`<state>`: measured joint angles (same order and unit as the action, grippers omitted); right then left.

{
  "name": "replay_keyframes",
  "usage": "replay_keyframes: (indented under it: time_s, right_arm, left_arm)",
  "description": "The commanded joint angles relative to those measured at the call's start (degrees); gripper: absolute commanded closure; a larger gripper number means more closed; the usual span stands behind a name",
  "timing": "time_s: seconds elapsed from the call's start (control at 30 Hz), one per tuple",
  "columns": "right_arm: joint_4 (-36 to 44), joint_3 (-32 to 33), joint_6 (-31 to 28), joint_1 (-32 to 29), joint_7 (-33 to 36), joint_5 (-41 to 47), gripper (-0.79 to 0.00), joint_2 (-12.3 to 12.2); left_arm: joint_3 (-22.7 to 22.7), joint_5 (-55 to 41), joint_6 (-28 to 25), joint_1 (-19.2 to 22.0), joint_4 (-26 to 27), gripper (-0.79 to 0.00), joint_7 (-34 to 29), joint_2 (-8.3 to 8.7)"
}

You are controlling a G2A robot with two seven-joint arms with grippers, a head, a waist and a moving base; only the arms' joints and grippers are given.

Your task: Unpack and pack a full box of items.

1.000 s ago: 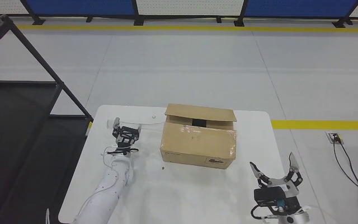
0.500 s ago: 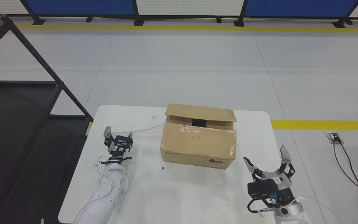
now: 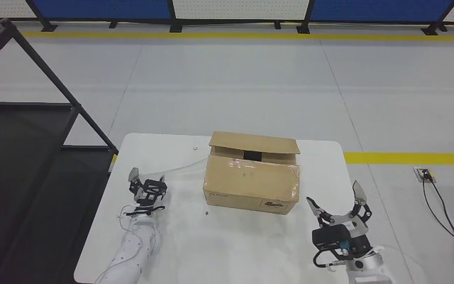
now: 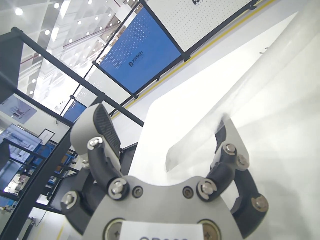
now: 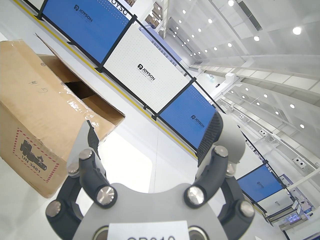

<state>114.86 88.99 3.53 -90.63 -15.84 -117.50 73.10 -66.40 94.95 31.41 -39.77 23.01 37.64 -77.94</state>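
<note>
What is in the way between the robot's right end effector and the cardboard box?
Nothing visible is in the way. The right end effector hangs open off the box's near right corner. Only bare white table lies between it and the box, whose top flaps are partly open.

Large industrial hall or test lab: blue and white perforated partition panels along the top view's upper edge, yellow floor line, high ceiling lights.
</note>
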Motion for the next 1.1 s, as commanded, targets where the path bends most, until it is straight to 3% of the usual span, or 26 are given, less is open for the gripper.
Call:
replay_keyframes:
  time_s: [0.0,0.3,0.47,0.67,0.83,0.93,1.07]
  right_arm:
    - [0.0,0.0,0.0,0.0,-0.1,0.0,-0.785,0.0]
    - [1.0,-0.1,0.0,-0.8,0.0,-0.8,-0.785,-0.1]
    - [1.4,-0.4,-1.0,-0.7,0.3,-0.9,-0.785,-0.1]
    - [-0.2,0.7,-13.6,3.5,1.6,5.7,-0.785,-0.6]
    - [-4.8,2.7,-26.3,9.8,4.4,21.0,-0.785,-0.9]
    - [-7.0,4.0,-28.4,12.7,8.1,28.4,-0.785,-0.9]
    - [-7.0,4.0,-28.4,12.7,8.1,28.4,-0.785,-0.9]
  left_arm:
    - [0.0,1.1,-0.1,-0.7,0.8,-0.785,-0.3,0.28]
    - [-0.5,6.7,-2.2,-5.3,6.7,-0.785,-0.8,2.29]
    - [-2.5,8.2,-4.8,-9.9,14.0,-0.785,0.8,3.85]
    - [-7.6,8.5,-10.0,-18.5,28.6,-0.785,2.6,6.35]
    - [-13.4,5.6,-17.0,-26.9,43.1,-0.785,3.9,8.1]
    - [-16.1,4.6,-19.0,-30.6,48.8,-0.785,2.6,8.69]
    - [-17.0,4.1,-19.9,-33.2,52.6,-0.785,0.1,8.82]
